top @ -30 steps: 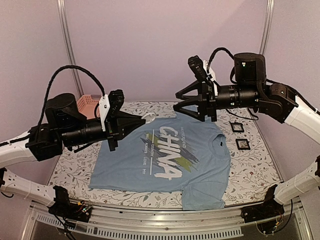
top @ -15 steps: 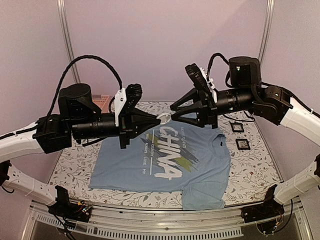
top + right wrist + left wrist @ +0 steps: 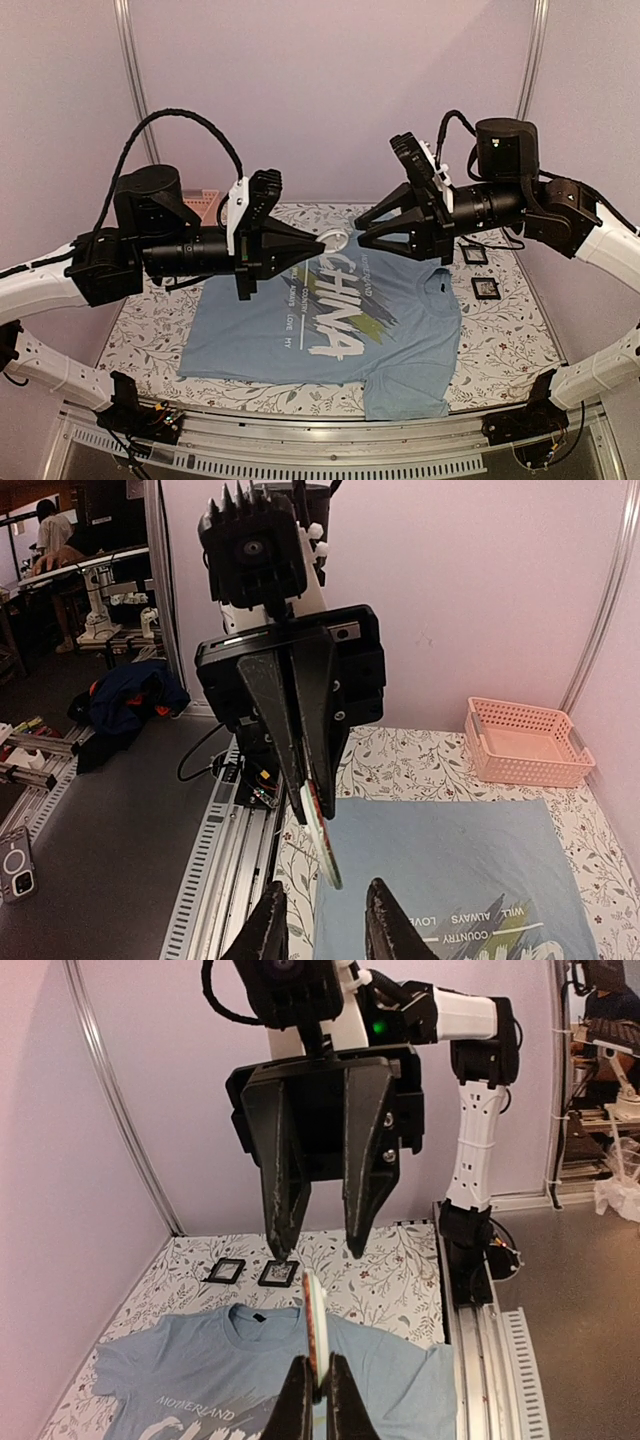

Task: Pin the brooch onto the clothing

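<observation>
Top external view: left gripper (image 3: 322, 243) has lifted the brooch (image 3: 315, 1325), pinched tight, above the shirt (image 3: 400, 320); right gripper (image 3: 360, 232), narrowed to a quarter open, sits just beside it, so a handover looks likely

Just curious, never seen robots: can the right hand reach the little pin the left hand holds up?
Probably yes: the right hand, open, faces the brooch pinched in the left hand above the shirt, nothing between them.
</observation>
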`<state>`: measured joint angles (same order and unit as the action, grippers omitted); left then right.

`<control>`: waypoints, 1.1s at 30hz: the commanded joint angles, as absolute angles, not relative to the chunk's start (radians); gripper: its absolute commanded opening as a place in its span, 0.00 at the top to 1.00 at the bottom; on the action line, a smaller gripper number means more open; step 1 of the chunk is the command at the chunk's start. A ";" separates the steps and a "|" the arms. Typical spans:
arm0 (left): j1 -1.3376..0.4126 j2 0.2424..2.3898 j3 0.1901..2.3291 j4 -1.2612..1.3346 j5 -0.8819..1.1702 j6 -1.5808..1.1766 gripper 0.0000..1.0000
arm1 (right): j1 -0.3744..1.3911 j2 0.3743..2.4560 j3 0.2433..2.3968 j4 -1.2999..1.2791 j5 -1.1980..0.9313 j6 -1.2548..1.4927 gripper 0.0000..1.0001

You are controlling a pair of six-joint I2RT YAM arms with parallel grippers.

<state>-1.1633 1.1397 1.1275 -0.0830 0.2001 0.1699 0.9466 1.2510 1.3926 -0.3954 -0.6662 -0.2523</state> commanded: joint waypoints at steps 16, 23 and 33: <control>-1.177 1.188 1.110 0.036 0.281 0.196 1.00 | 0.946 1.264 1.358 -0.372 -0.683 -0.256 0.78; -1.177 1.209 1.110 0.048 0.308 0.185 1.00 | 0.945 1.248 1.342 -0.369 -0.688 -0.238 0.89; -1.172 1.188 1.015 0.127 0.108 0.113 0.43 | 0.942 1.222 1.242 -0.362 -0.517 -0.162 1.00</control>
<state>-1.1645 1.2030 1.0954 0.0513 0.2501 0.1520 0.9482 1.2396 1.3075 -0.3683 -0.6537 -0.2306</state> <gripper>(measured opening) 0.371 0.024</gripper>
